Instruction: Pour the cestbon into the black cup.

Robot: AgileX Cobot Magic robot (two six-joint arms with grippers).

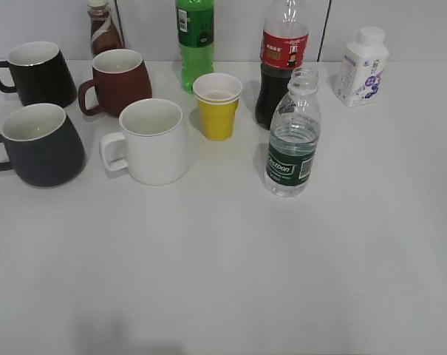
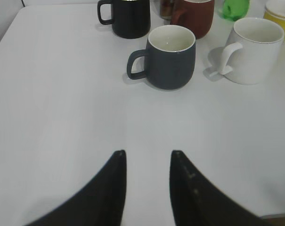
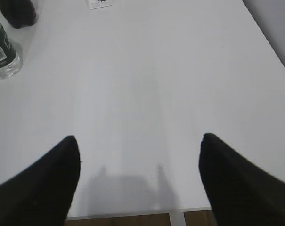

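The left gripper (image 2: 148,160), seen from its own wrist camera, shows two dark pointed fingers (image 2: 115,188) with a narrow gap between them, holding nothing, above bare white table (image 2: 62,103). Ahead of it on that table stands the black cup (image 2: 171,56), a large matte charcoal-grey mug with a white inside and a loop handle turned to the left of this view; it stands upright and looks empty. Beyond it are a smaller glossy black mug (image 2: 130,18) and a reddish-brown mug (image 2: 195,16), and to its right a white mug (image 2: 253,49). The right gripper (image 3: 140,143) has its two dark fingers (image 3: 48,183) spread wide apart, holding nothing, over the bare table near its front edge. Far off at the upper left of that wrist view stands the base of the cestbon (image 3: 2,52). In the exterior view neither gripper appears. There the cestbon (image 1: 292,137), a clear plastic water bottle with a dark green label and no cap, stands upright right of centre, holding water to roughly mid-height. Just behind it is a cola bottle with a red label (image 1: 282,63). A yellow paper cup (image 1: 217,106) stands between the cestbon and the white mug (image 1: 153,140), with a green soda bottle (image 1: 195,41) behind it. The black cup (image 1: 40,144) sits at the far left, well apart from the cestbon. A small white bottle (image 1: 362,66) stands at the back right.
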